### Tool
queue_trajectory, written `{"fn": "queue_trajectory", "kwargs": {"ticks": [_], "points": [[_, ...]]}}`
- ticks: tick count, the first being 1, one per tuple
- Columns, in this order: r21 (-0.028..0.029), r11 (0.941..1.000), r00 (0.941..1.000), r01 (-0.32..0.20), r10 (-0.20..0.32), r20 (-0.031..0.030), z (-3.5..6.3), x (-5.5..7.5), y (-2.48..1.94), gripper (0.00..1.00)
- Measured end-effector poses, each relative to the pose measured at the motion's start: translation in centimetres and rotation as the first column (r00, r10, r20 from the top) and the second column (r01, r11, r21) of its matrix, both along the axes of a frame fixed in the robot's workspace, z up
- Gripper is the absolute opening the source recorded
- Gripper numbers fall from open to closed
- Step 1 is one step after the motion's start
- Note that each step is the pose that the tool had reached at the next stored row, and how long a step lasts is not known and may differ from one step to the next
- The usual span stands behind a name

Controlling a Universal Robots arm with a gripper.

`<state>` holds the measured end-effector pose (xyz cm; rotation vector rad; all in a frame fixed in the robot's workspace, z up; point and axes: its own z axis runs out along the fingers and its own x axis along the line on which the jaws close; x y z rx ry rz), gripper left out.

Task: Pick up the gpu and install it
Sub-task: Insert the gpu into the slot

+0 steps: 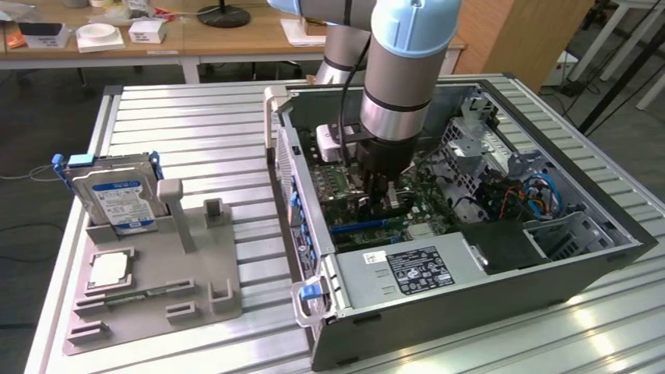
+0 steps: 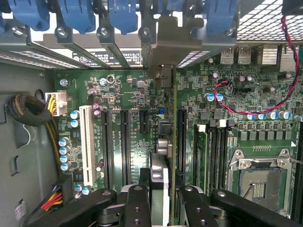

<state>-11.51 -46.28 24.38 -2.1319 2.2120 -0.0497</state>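
Slatted aluminium counter (image 1: 187,148) carrying an open computer case (image 1: 582,265). Inside it, the gripper (image 2: 158,201) is clamped on the gpu (image 2: 164,146), held edge-on and parallel to the motherboard (image 2: 128,94) slots (image 2: 124,146), apparently for insertion.

I see the computer case (image 1: 582,265) lying open on the table (image 1: 187,132), with the fixture tray (image 1: 198,273) beside it at the exterior view's left. On that tray the hard drive (image 1: 117,199) stands at the back, with the processor chip (image 1: 109,270) flat before it (and the memory stick (image 1: 130,297) nearer still). Inside the case, the gripper (image 2: 163,189) holds the gpu (image 2: 164,142) on edge over the motherboard (image 2: 128,90), behind the power supply (image 1: 410,273).
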Motion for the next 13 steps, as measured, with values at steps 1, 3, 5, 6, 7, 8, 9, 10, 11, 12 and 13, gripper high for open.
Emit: {"fn": "queue_trajectory", "kwargs": {"ticks": [1, 3, 5, 6, 7, 8, 9, 10, 11, 12, 13], "points": [[0.0, 1.0, 1.0, 0.0, 0.0, 0.0, 0.0, 0.0, 0.0, 0.28], [0.0001, 1.0, 1.0, 0.0, 0.0, 0.0, 0.0, -0.03, 0.01, 0.28], [0.0002, 1.0, 1.0, 0.0, 0.0, 0.0001, 0.0, -0.03, 0.01, 0.28], [0.0002, 1.0, 1.0, 0.0, 0.0, 0.0001, 0.0, -0.03, 0.02, 0.28], [0.0003, 1.0, 1.0, 0.0, 0.0, 0.0001, 0.0, -0.03, 0.02, 0.28], [0.0001, 1.0, 1.0, 0.0, 0.0, 0.0001, 0.02, -0.04, 0.01, 0.28], [-0.0002, 1.0, 1.0, 0.0, 0.0, -0.0002, 0.07, -0.04, 0.01, 0.28], [-0.0002, 1.0, 1.0, 0.0, 0.0, -0.0001, 0.13, -0.04, 0.01, 0.28], [-0.0001, 1.0, 1.0, 0.0, 0.0, 0.0, 0.2, -0.04, 0.01, 0.28], [0.0001, 1.0, 1.0, 0.0, 0.0, 0.0001, 0.22, -0.04, 0.02, 0.28], [0.0002, 1.0, 1.0, 0.0, 0.0, 0.0001, 0.22, -0.04, 0.02, 0.28]]}}
